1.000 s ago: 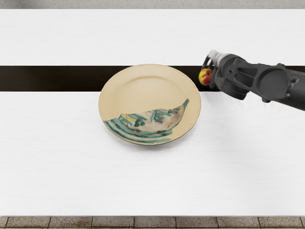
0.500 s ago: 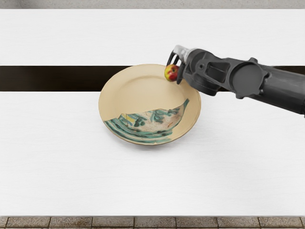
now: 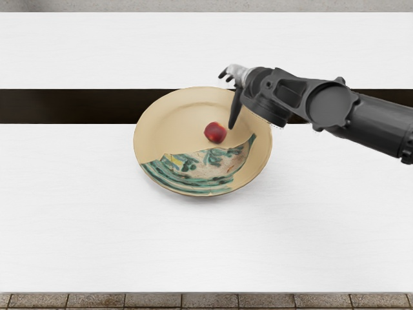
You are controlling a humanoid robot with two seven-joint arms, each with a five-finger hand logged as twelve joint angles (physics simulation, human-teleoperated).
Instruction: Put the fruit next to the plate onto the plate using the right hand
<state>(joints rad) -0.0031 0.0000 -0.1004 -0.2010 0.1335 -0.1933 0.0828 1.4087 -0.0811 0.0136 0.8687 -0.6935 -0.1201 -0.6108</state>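
White desk (image 3: pixel 97 226) fills nearly the whole head view, crossed from left to right by 1 dark band (image 3: pixel 64 106) in its far half. A grey strip runs along the top edge of the picture and a narrow strip of brown tiled floor (image 3: pixel 206 301) along the bottom.

Near the middle of the desk sits 1 round tan plate (image 3: pixel 161 116), its far rim overlapping the dark band. The near part of the plate carries a teal and pink painted pattern (image 3: pixel 197 165) with a jagged upper edge.

The fruit (image 3: pixel 215 132), small, round and red, lies on the plate's plain tan surface, a little right of the centre and just above the edge of the pattern.

The right arm (image 3: pixel 361 116), dark grey and thick, comes in from the right edge and slants up toward the plate, covering part of the dark band and the plate's far right rim. The right hand (image 3: pixel 248 93) hangs over that rim.

Its fingers (image 3: pixel 233 115) are spread and hold nothing. 1 points straight down, with its tip just right of the fruit and a small gap between them; whether the tip touches the plate cannot be told. The others stick out at the hand's upper left, well above the fruit.
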